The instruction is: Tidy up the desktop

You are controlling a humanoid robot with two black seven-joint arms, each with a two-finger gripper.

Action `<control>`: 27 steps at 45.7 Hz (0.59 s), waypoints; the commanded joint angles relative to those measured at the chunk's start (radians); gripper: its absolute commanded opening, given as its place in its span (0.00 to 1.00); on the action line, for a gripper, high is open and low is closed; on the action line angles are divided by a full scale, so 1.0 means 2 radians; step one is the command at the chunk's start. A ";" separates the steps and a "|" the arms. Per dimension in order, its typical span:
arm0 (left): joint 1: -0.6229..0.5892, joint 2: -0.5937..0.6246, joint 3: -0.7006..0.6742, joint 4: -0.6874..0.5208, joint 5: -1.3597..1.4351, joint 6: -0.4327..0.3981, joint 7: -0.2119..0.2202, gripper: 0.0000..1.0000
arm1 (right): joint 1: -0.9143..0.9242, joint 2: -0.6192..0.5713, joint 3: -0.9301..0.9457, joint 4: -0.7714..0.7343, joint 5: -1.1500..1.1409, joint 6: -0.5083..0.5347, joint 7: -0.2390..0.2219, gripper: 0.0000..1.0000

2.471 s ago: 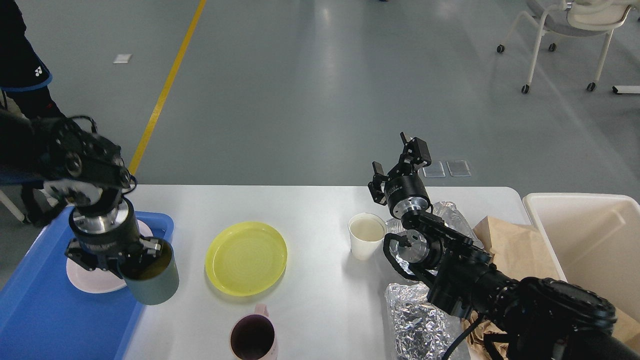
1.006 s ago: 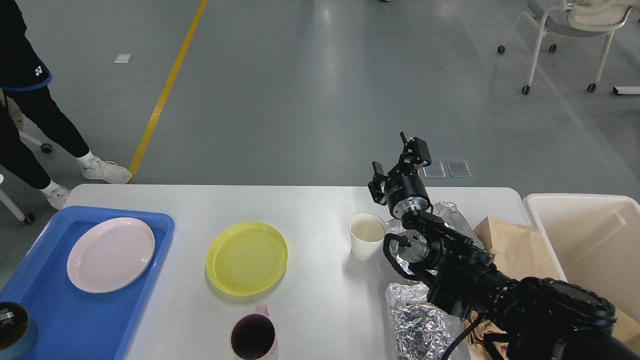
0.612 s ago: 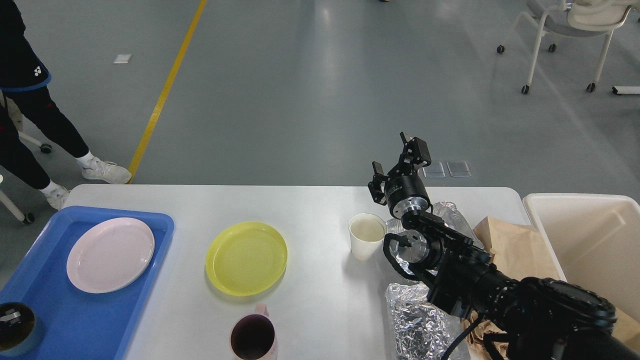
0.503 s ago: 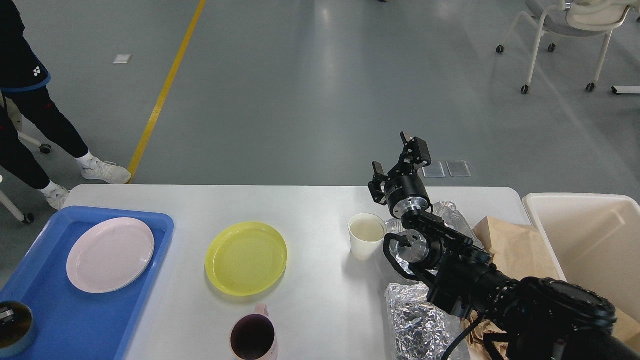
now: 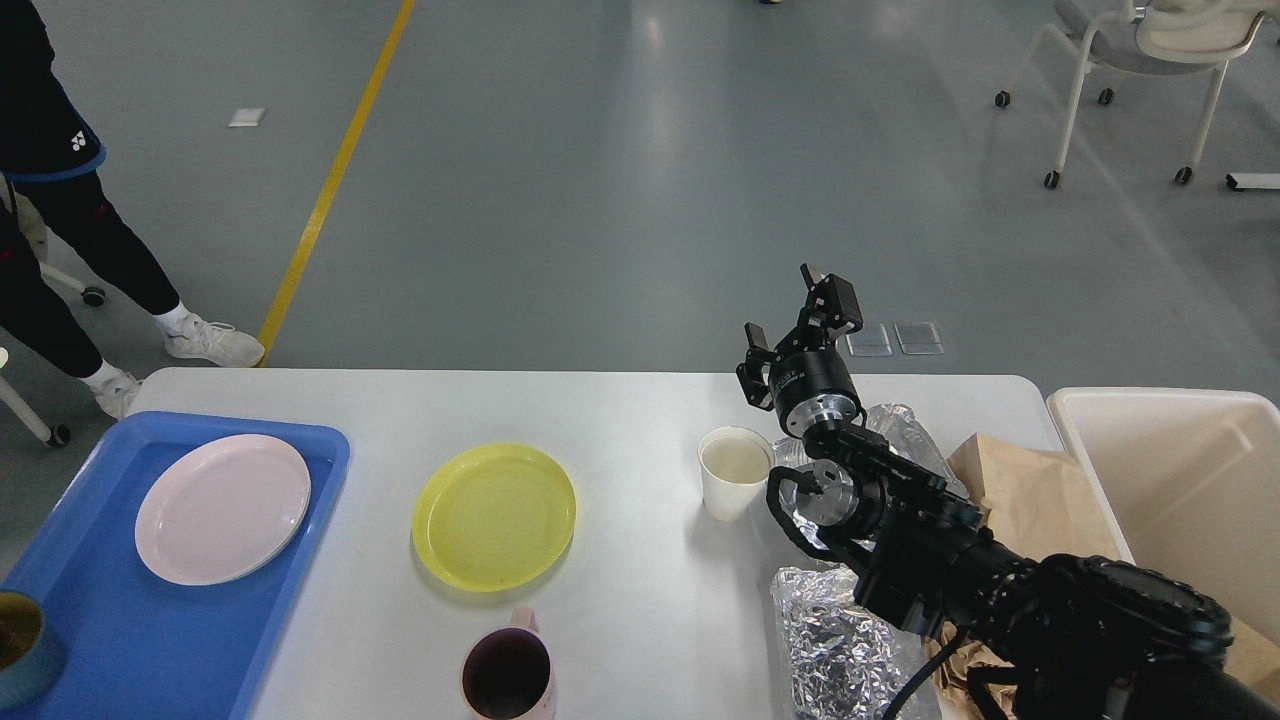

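Looking down from the head: desktop (image 5: 620,420) white, rounded at the corners, spanning most of the lower frame, far edge against grey floor (image 5: 640,150). Blue tray (image 5: 170,630) at the left end, overhanging the near left corner; pink plate (image 5: 222,508) lying flat in its far half, blue cup (image 5: 20,648) at the near left edge, cut off by the frame. Yellow plate (image 5: 494,515) flat on the desktop, just right of the tray and apart from it. Pink mug (image 5: 508,675) upright near the front edge, dark inside, just below the yellow plate, handle toward it. White paper cup (image 5: 734,472) upright right of centre, well apart from the yellow plate. Crumpled foil (image 5: 840,640) at the near right, more foil (image 5: 905,430) behind the arm; brown paper bag (image 5: 1030,500) lying at the right end beside it. Cream bin (image 5: 1180,490) just off the right end of the desktop. Right gripper (image 5: 795,318) raised over the far edge, pointing up and away, fingers apart, holding nothing; black arm running back to the lower right corner, crossing over foil and bag, its elbow just right of the paper cup. Left gripper out of sight. Yellow line (image 5: 330,180) on the floor at upper left; legs of a person (image 5: 70,240) in dark clothes and white shoes beyond the left corner; wheeled chair (image 5: 1130,60) at upper right.
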 commanded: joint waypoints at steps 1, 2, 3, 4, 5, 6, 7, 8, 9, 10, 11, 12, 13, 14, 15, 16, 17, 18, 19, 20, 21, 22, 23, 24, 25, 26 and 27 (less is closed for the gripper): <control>-0.048 0.006 0.002 0.001 0.001 -0.062 0.022 0.99 | 0.000 0.000 0.000 0.000 0.000 0.000 0.000 1.00; -0.058 0.007 0.002 0.001 0.001 -0.075 0.025 0.99 | 0.000 0.000 0.000 0.000 0.000 0.000 0.000 1.00; -0.067 0.009 0.002 0.001 0.001 -0.089 0.029 0.99 | 0.000 0.000 0.000 0.000 0.000 0.000 0.000 1.00; -0.076 0.010 0.002 0.001 0.002 -0.104 0.033 0.99 | 0.000 0.000 0.000 0.000 0.000 0.000 0.000 1.00; -0.085 0.013 0.002 0.001 0.002 -0.121 0.037 0.99 | 0.000 0.000 0.000 0.000 0.000 0.000 0.000 1.00; -0.096 0.016 0.002 0.001 0.002 -0.138 0.041 0.99 | 0.000 0.000 0.000 0.000 0.000 0.000 0.000 1.00; -0.106 0.019 0.002 0.001 0.002 -0.157 0.044 0.99 | 0.000 0.000 0.000 0.000 0.000 0.000 0.000 1.00; -0.117 0.022 0.001 0.001 0.002 -0.177 0.048 0.99 | 0.000 0.000 0.000 0.000 0.000 0.000 0.000 1.00; -0.130 0.025 0.001 0.001 0.002 -0.199 0.050 0.99 | 0.000 0.000 0.000 0.000 0.000 0.000 0.000 1.00; -0.143 0.027 0.001 0.001 0.002 -0.223 0.052 0.99 | 0.000 0.000 0.000 0.000 0.000 0.000 0.000 1.00; -0.157 0.029 0.001 0.001 0.002 -0.249 0.055 0.99 | 0.000 0.000 0.000 0.000 0.000 0.000 0.000 1.00; -0.172 0.029 0.001 0.001 0.002 -0.275 0.056 0.99 | 0.000 0.000 0.000 0.000 0.000 0.000 0.000 1.00; -0.186 0.030 0.001 0.001 0.002 -0.303 0.058 0.99 | 0.000 0.000 0.000 0.000 0.000 0.000 0.000 1.00; -0.200 0.031 0.000 0.001 0.002 -0.332 0.059 0.99 | 0.000 0.000 0.000 0.000 0.000 0.000 0.000 1.00; -0.216 0.031 0.000 0.001 0.002 -0.360 0.060 0.99 | 0.000 0.000 0.000 0.000 0.000 0.000 0.000 1.00; -0.230 0.031 0.000 0.001 0.002 -0.389 0.060 0.99 | 0.000 0.000 0.000 0.000 0.000 0.000 0.000 1.00; -0.245 0.031 0.000 0.001 0.002 -0.415 0.060 0.99 | 0.000 0.000 0.000 0.000 0.000 0.000 0.000 1.00; -0.260 0.031 0.000 0.001 0.002 -0.423 0.061 0.99 | 0.000 0.000 0.000 0.000 0.000 0.000 0.000 1.00; -0.275 0.029 0.000 0.001 0.002 -0.423 0.061 0.99 | 0.000 0.000 0.000 0.000 0.000 0.000 0.000 1.00; -0.289 0.029 0.000 0.001 0.002 -0.423 0.061 0.99 | 0.000 0.000 0.000 0.000 0.000 0.000 0.000 1.00; -0.305 0.026 -0.001 0.001 0.002 -0.423 0.061 0.99 | 0.000 0.000 0.000 0.000 0.000 0.000 0.000 1.00; -0.318 0.023 -0.001 0.001 0.002 -0.423 0.061 0.99 | 0.000 0.000 0.000 0.000 0.000 0.000 0.000 1.00; -0.330 0.019 -0.001 0.000 0.002 -0.423 0.061 0.99 | 0.000 0.000 0.000 0.000 0.000 0.000 0.000 1.00; -0.341 0.013 -0.001 -0.001 0.002 -0.423 0.062 0.99 | 0.000 0.000 0.000 0.000 0.000 0.000 0.000 1.00; -0.351 0.004 -0.001 -0.001 0.002 -0.423 0.062 0.99 | 0.000 0.000 0.000 0.000 0.000 0.000 0.000 1.00; -0.361 -0.009 -0.001 -0.001 0.002 -0.423 0.064 0.99 | 0.000 0.000 0.000 0.000 0.000 0.000 0.000 1.00; -0.368 -0.026 -0.001 0.000 0.002 -0.423 0.066 0.99 | 0.000 0.000 0.000 0.000 0.000 0.000 0.000 1.00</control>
